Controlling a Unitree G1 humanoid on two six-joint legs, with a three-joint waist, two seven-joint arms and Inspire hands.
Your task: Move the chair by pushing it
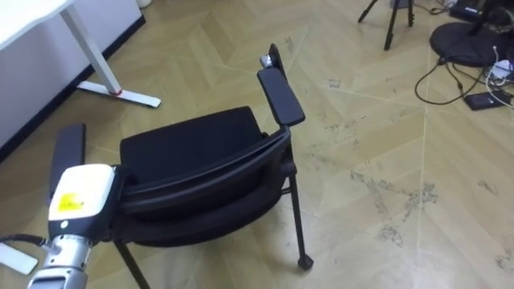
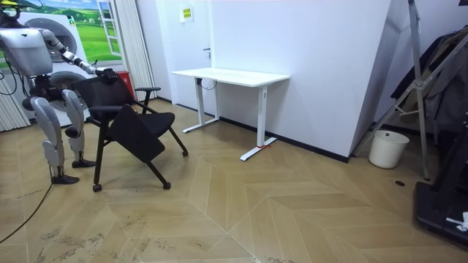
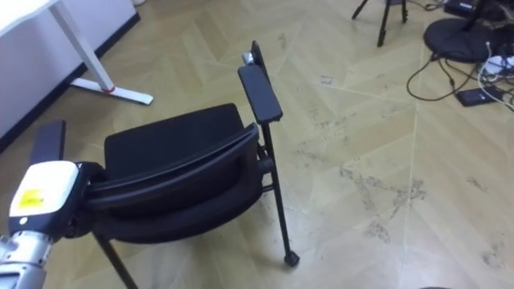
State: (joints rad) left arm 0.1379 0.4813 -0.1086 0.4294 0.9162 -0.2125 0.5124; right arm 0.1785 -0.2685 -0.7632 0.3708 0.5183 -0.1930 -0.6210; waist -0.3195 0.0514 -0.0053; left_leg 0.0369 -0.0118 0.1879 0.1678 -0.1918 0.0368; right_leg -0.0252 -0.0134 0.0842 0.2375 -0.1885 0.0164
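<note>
On the herringbone wooden floor (image 1: pixel 377 120) before me stands the black padded chair with armrests (image 1: pixel 193 148), backrest toward me, my left hand (image 1: pixel 80 197) against its left end, grip hidden so I cannot tell, white metal-legged desk (image 1: pixel 88 46) beyond.

A white desk (image 2: pixel 230 75) stands against the wall. On the room view's right of the desk sits a white bucket (image 2: pixel 387 148). Well apart from the desk, a tripod (image 1: pixel 391 28) and a dark round base (image 1: pixel 466 40) rest on the wooden floor (image 1: pixel 385 160).
</note>
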